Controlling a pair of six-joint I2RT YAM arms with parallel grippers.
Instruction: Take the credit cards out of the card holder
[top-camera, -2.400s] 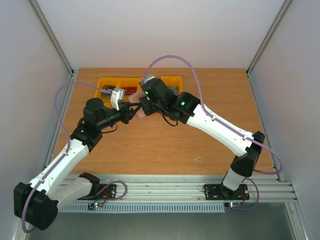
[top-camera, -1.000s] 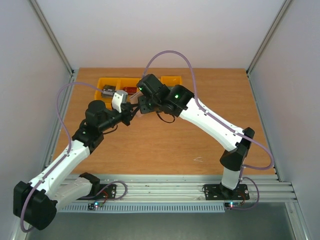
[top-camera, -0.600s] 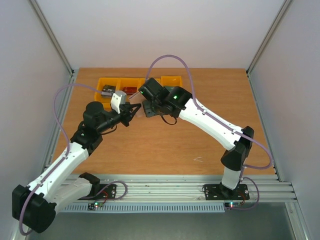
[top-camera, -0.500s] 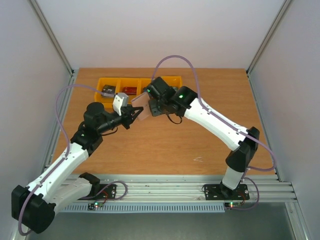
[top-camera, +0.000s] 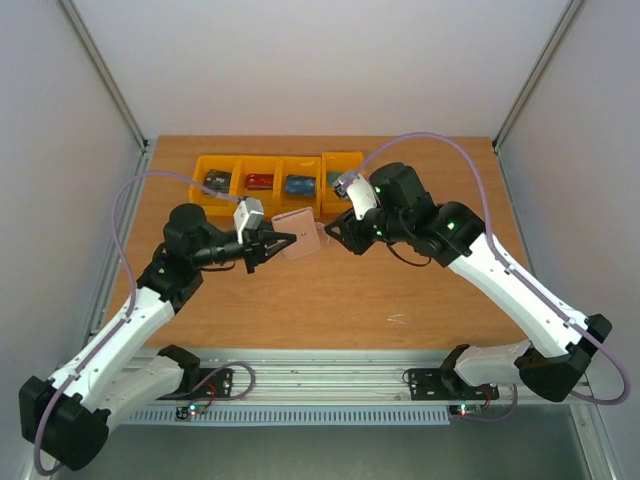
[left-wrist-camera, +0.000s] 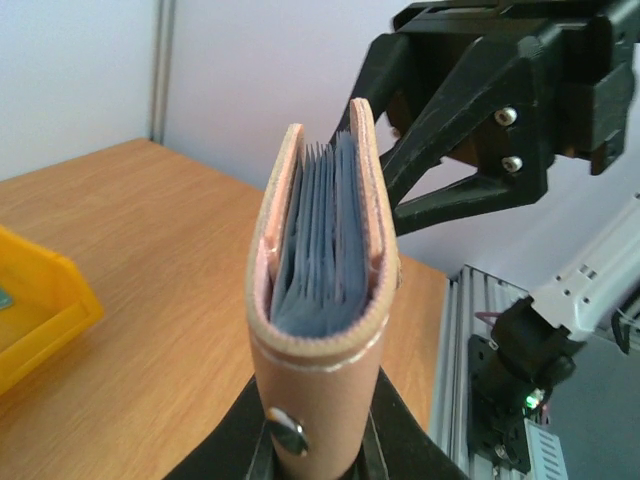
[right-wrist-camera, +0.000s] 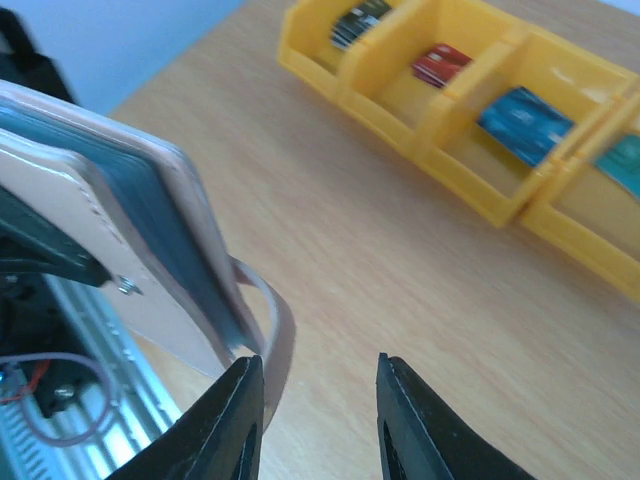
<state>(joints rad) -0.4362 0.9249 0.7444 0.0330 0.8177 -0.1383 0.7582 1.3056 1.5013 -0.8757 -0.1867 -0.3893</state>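
I am keeping the left gripper (top-camera: 278, 241) clamped on the card holder (top-camera: 300, 232), centre of the top view, lifted off the counter (top-camera: 400, 290) | right gripper (right-wrist-camera: 318, 368) has just backed off rightward, fingers apart, empty | I am judging no credit cards came out, so retrying.

Read no text, label, brand or number anywhere. Made out only tiny, blurred print on the credit cards (right-wrist-camera: 525, 120) in the orange bins (right-wrist-camera: 470, 195). Found none legible on the card holder (left-wrist-camera: 315, 300).
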